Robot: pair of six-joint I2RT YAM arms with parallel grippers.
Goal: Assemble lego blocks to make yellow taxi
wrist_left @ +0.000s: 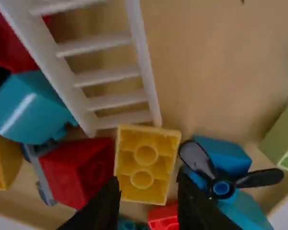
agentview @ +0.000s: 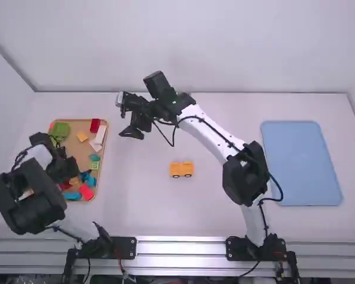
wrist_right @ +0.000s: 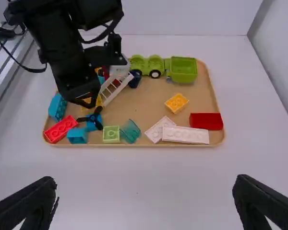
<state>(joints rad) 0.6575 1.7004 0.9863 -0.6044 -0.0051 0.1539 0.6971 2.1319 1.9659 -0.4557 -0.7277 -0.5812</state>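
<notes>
over tray (agentview: 78, 148), left hand (agentview: 62, 170) (part open)

I see a smooth, matt white table (agentview: 142, 210) edged by shiny metal rails (agentview: 180, 246). The tray (wrist_right: 149, 98) looks like matt wood; its ladder (wrist_left: 108, 76) is smooth plastic, the turquoise block (wrist_left: 31, 108) glossy plastic.

i see my little yellow car (agentview: 181, 168) upright on dark wheels (agentview: 176, 176) on the table (agentview: 142, 207), and in the tray (wrist_right: 149, 103) a yellow block (wrist_right: 176, 103) lying flat, studs up.
</notes>
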